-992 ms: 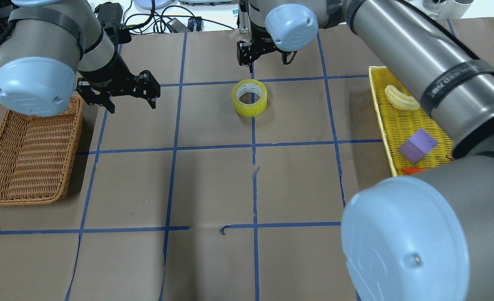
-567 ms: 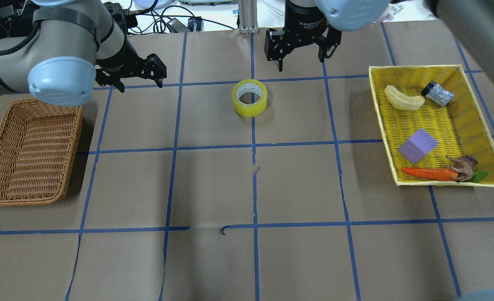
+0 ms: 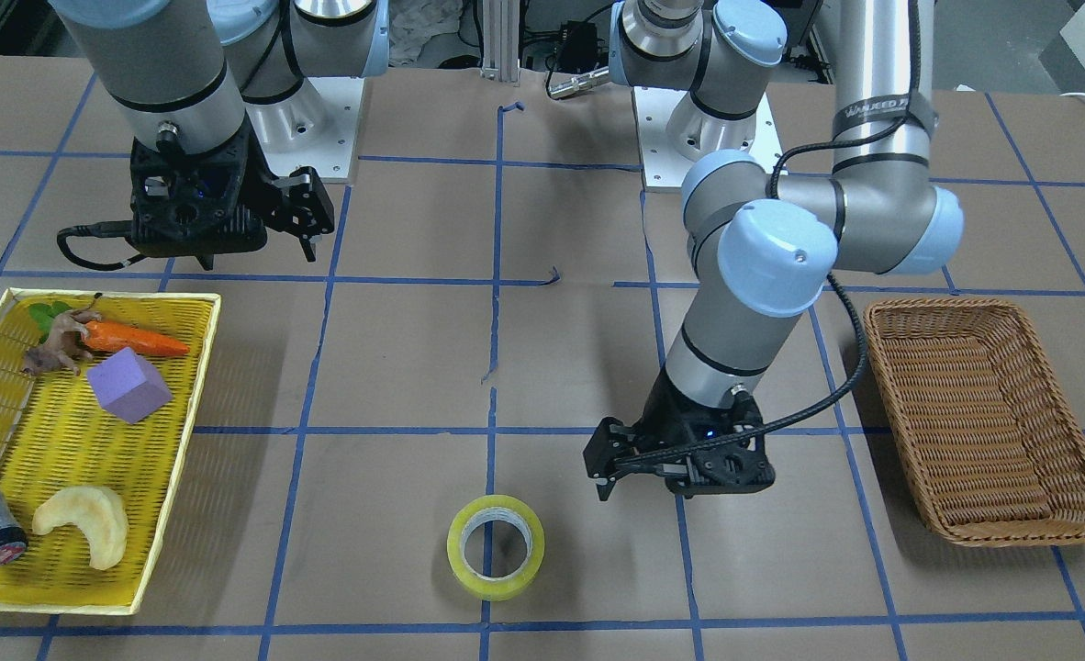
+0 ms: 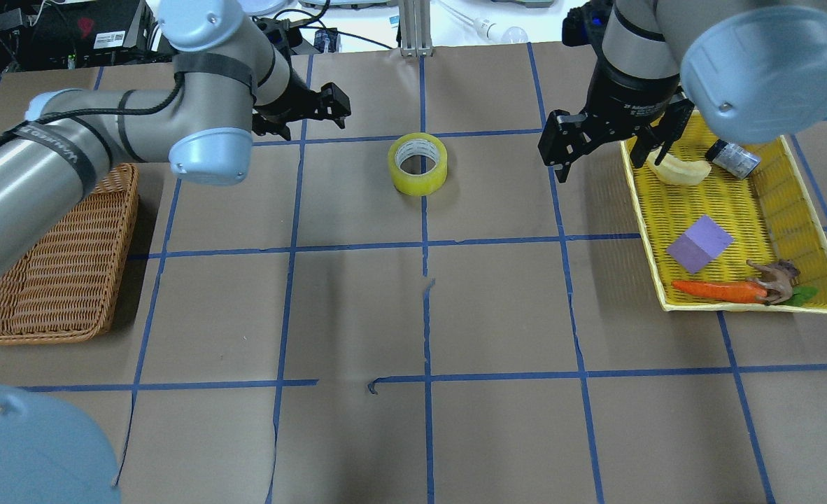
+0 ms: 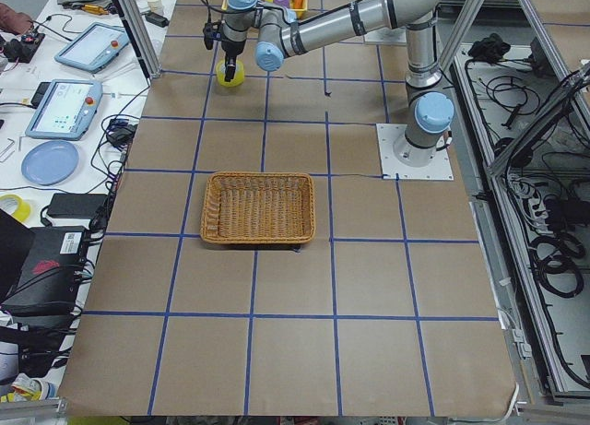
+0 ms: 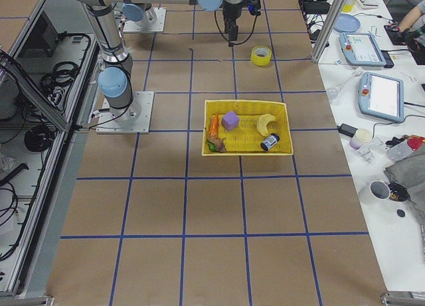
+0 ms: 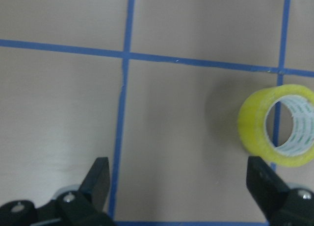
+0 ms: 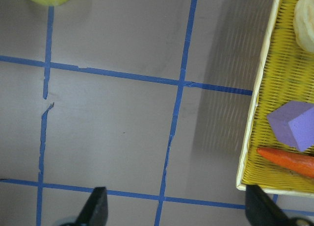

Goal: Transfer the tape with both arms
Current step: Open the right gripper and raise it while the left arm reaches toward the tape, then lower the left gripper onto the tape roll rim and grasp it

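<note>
My left hand (image 7: 180,182) is spread wide near the tape (image 4: 419,182). My right hand (image 8: 176,206) is spread wide too, beside the yellow tray (image 4: 742,210). The tape lies flat on the table (image 4: 357,308), toward the middle of the edge far from me.

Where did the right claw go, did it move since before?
Yes. The right gripper moved rightward in the overhead view, away from the tape to beside the yellow tray.

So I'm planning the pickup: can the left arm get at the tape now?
Probably yes: the left gripper hangs open just beside the tape, nothing lies between them, and the right gripper is away by the yellow tray.
</note>
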Controlling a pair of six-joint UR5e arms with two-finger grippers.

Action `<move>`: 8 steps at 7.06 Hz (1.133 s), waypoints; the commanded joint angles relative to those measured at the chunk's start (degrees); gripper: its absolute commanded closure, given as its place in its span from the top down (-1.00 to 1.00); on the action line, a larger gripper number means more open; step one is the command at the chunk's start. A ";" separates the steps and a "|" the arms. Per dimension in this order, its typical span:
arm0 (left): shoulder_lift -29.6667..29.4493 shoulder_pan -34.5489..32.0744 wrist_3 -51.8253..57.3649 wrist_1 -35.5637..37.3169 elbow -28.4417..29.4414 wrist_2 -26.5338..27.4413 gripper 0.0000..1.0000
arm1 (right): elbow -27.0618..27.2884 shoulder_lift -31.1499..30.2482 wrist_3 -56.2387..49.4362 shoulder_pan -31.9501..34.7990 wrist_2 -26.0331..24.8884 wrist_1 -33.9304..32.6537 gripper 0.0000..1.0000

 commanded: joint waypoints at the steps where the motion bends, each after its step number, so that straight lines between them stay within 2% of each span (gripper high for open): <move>1: -6.59 -4.63 -2.38 7.63 0.02 -0.56 1.00 | -4.21 0.07 -0.65 -0.59 0.06 0.33 1.00; 4: -12.49 -5.87 -4.57 13.53 0.63 -1.53 0.93 | -4.94 0.07 -0.66 -0.59 0.24 0.42 1.00; 5: -14.08 -6.66 -6.41 13.54 2.20 -1.62 0.80 | -5.28 0.16 -0.66 -0.59 0.24 0.33 1.00; 6: -15.48 -6.93 -6.51 13.54 3.35 -1.53 0.55 | -5.72 0.24 -0.66 -0.59 0.24 0.33 1.00; 7: -16.28 -6.93 -6.51 13.45 3.36 -1.44 -0.46 | -5.73 0.33 -0.66 -0.59 0.24 0.33 1.00; 8: -16.29 -6.93 -6.16 13.10 3.45 -1.36 -0.99 | -5.55 0.42 -0.66 -0.59 0.24 0.42 1.00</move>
